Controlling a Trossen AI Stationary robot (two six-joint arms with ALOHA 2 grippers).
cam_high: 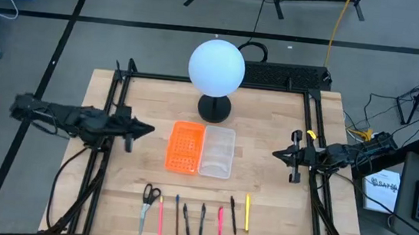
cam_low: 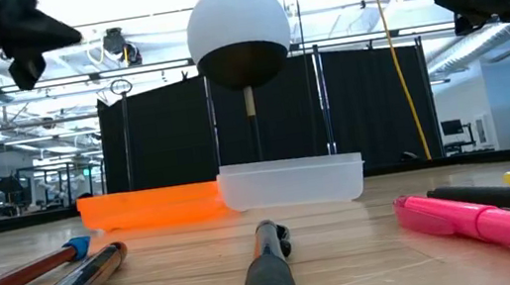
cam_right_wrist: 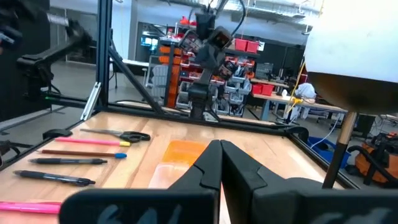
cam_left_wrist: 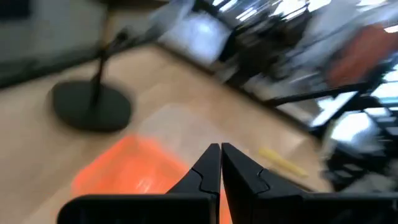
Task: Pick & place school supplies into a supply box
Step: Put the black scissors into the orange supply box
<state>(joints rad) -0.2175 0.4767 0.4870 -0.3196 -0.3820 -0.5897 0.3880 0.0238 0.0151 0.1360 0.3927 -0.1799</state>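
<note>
The left gripper (cam_high: 149, 129) hovers left of the box (cam_high: 200, 149), jaws clenched empty; the right gripper (cam_high: 277, 152) hovers right, likewise; supplies (cam_high: 192, 216) lie near.

Overhead: straight down on the whole table (cam_high: 265, 177), both arms at its sides. Low: at tabletop level, very near the row of pens (cam_low: 269, 280), facing level across to the supply box (cam_low: 291, 182), lamp (cam_low: 237, 25) and room beyond. Left wrist: from well above the table, looking mostly across it past the box and lamp base to the room beyond. Right wrist: level across the table toward shelving. Shared by all four: box and lamp
</note>
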